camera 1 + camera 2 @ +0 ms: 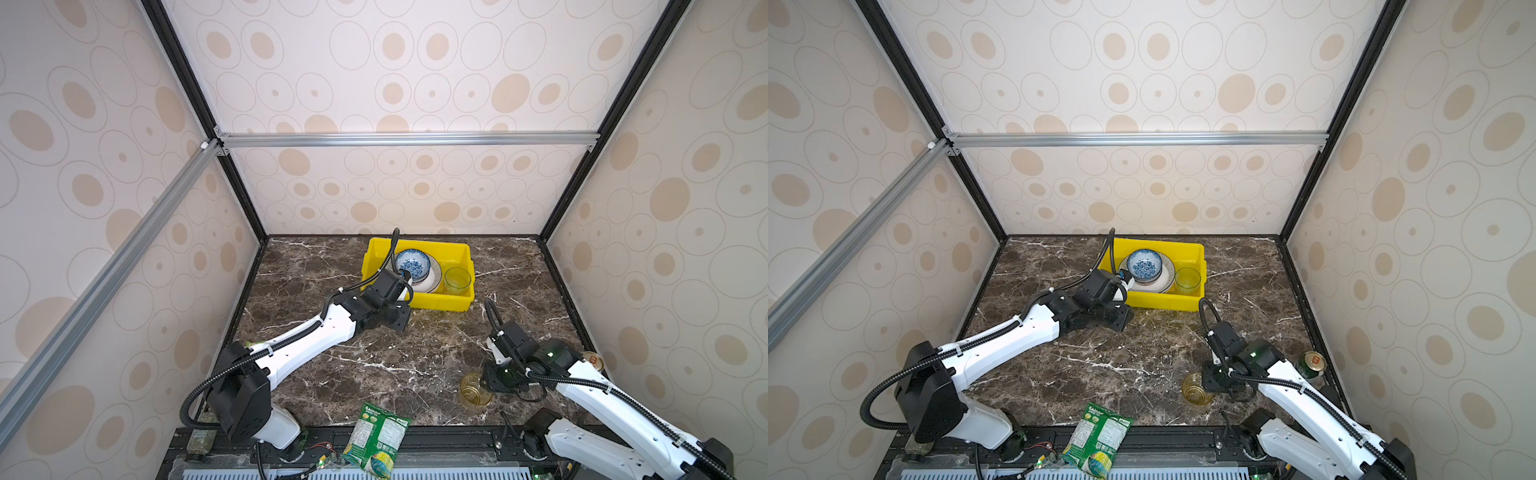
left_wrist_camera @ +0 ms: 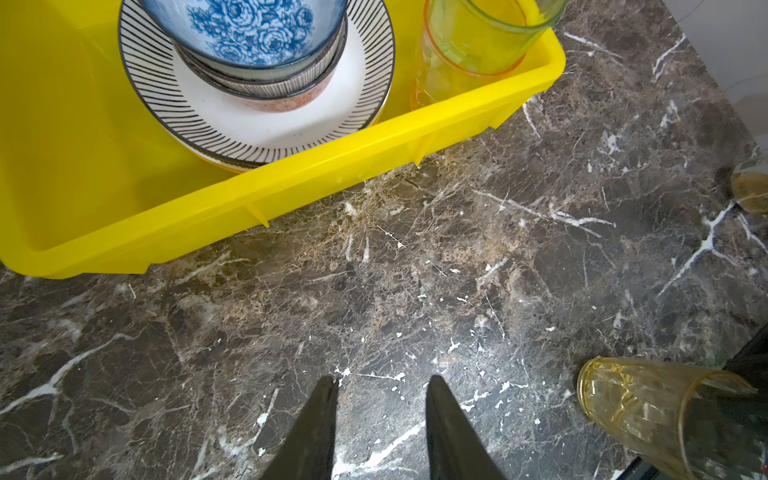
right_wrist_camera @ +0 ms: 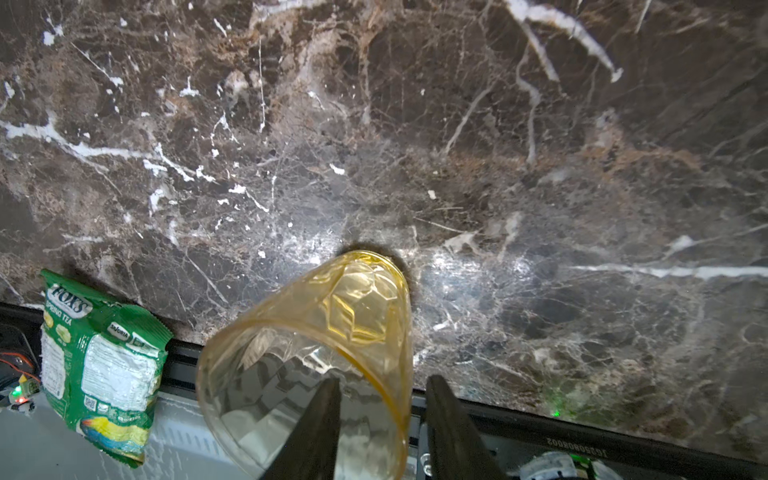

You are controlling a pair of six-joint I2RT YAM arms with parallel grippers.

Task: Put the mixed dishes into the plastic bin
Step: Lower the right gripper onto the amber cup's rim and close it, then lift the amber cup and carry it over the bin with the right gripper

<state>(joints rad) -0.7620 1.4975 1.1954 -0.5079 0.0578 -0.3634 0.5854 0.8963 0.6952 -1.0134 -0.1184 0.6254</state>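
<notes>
Amber tumbler (image 3: 328,328) was the only dish seen outside the plastic bin (image 1: 419,246). It stood upright on the marble table (image 1: 374,357) near the front right, its base toward the table and its mouth toward the right gripper (image 3: 382,380). That pincer straddled the glass rim — one finger inside the mouth, the other finger (image 3: 453,436) outside the wall — but whether the two were pressing on the glass could not be told. The bin sat at the back middle of the table, well apart from the tumbler. Inside it a black-striped plate (image 2: 257,133) carried a stack of bowls topped by a blue floral bowl (image 1: 411,262). A green tumbler (image 1: 457,280) stood upright in the bin's near right corner, just beside the plate. The left gripper (image 2: 382,378) hovered over bare marble just in front of the bin's near wall — its fingers spread, with nothing between them. A green snack packet (image 1: 376,440) hung over the front edge of the table, and a can (image 1: 1310,365) stood by the right wall.
</notes>
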